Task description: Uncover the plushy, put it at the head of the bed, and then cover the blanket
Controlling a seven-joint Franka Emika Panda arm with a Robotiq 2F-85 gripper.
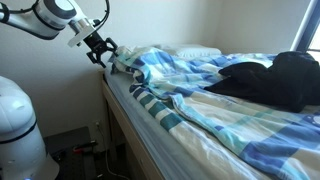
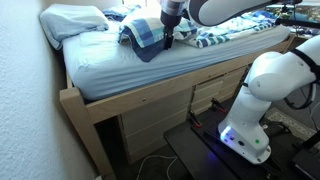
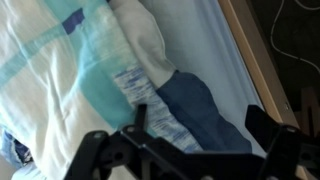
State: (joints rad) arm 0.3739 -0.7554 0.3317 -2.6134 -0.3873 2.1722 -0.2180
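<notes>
The blanket (image 1: 215,105), striped blue, light blue and white, lies rumpled over the bed (image 1: 135,125). Its dark blue corner (image 2: 143,38) is bunched near the bed's side edge. My gripper (image 1: 101,51) hangs just above that corner in both exterior views (image 2: 167,38). In the wrist view the jaws (image 3: 205,118) are spread wide, with the dark blue corner (image 3: 195,110) lying between and below them. They hold nothing. The plushy is hidden. The white pillow (image 2: 75,20) lies at the bed's head.
A black bundle of fabric (image 1: 270,78) lies on the blanket further along the bed. The pale wooden frame (image 2: 130,95) has drawers below. The robot's white base (image 2: 265,95) stands beside the bed. A wall runs along the far side.
</notes>
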